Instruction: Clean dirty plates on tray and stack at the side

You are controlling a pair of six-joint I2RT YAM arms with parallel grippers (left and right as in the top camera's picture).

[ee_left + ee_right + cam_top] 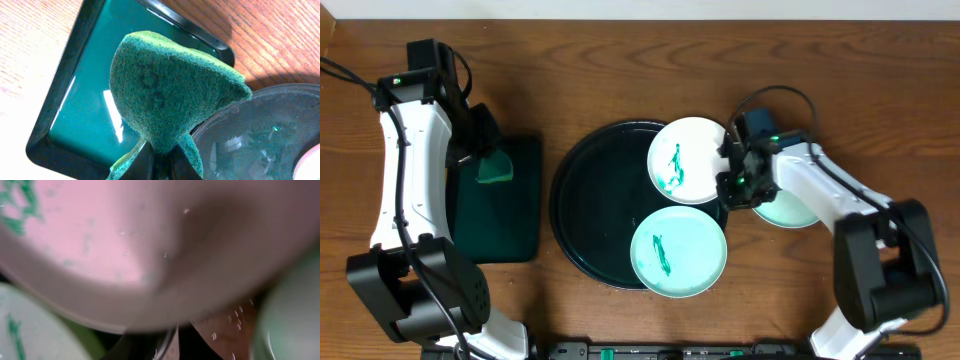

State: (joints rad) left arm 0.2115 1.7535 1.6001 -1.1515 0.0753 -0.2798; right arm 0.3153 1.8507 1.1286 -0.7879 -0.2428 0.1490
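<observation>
Nearest, one scribbled plate (pixel 678 251) lies on the black tray (pixel 585 200); a second plate (pixel 688 160) sits at its far rim, right hand (pixel 732 172) at its edge, grip not discernible. Farther left, left hand (pixel 161 162) clamped on sponge (pixel 170 85) over green tray (pixel 80 115).

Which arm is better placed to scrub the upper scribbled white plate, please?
Left: the left pincer grips the teal-green sponge. The right pincer sits at the rim of that round plate, holding no sponge.
</observation>
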